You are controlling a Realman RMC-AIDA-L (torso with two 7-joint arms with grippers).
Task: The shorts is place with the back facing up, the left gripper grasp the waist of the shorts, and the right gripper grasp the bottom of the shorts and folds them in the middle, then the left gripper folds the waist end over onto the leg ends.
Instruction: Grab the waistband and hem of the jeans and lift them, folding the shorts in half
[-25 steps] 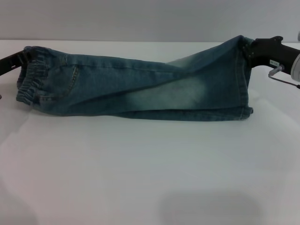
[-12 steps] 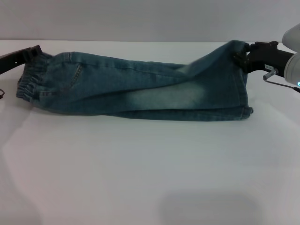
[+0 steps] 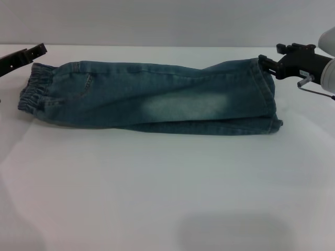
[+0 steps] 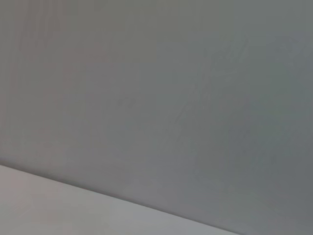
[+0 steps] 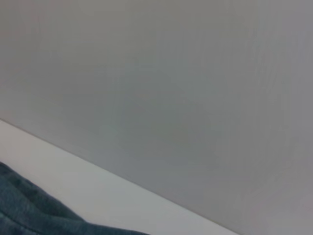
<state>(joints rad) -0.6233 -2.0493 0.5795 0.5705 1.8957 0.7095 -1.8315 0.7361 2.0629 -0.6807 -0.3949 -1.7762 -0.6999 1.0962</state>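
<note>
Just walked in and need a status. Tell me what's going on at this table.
A two-armed robot is folding denim shorts on a white table. They lie folded lengthwise, elastic waist on the robot's left, leg hems on its right. The left gripper sits just beyond the waist, clear of the cloth. The right gripper is at the far hem corner. The waist-over-hems fold is not done.

Surface: you see a white table (image 3: 157, 198) running back to a grey wall.
On it: the shorts (image 3: 152, 99), folded lengthwise, lying flat across the far half.
Waist: toward your left.
Hems: toward your right.
</note>
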